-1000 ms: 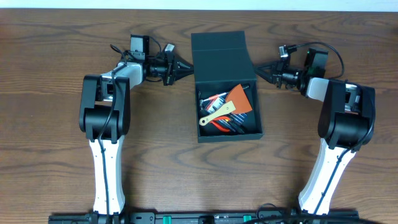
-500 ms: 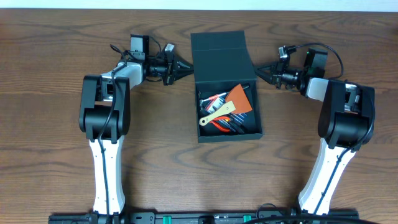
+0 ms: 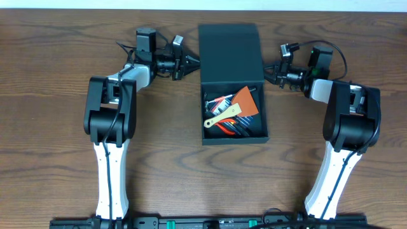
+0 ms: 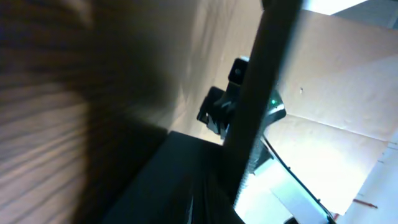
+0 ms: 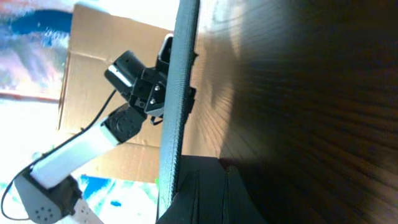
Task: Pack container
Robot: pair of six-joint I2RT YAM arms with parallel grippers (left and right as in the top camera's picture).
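The dark teal-grey container (image 3: 265, 121) sits open at the table's middle. Inside lie an orange scraper (image 3: 245, 100), a yellow tool (image 3: 221, 117) and red and black tools. Its flap lid (image 3: 230, 54) is raised behind the opening. My left gripper (image 3: 193, 62) touches the lid's left edge with fingers together. My right gripper (image 3: 268, 70) touches the lid's right edge, also with fingers together. The left wrist view shows the lid edge-on (image 4: 261, 93) above dark, blurred fingers (image 4: 205, 199). The right wrist view shows the lid edge-on (image 5: 177, 93) just left of the closed fingers (image 5: 214, 193).
The wooden table (image 3: 57, 127) surrounds the box. Each wrist view shows the opposite arm beyond the lid: the right arm (image 4: 227, 109) and the left arm (image 5: 134, 78). Cardboard stands in the background.
The lid has lifted and now looks taller from above. Both grippers have moved toward the far side of the table with its edges.
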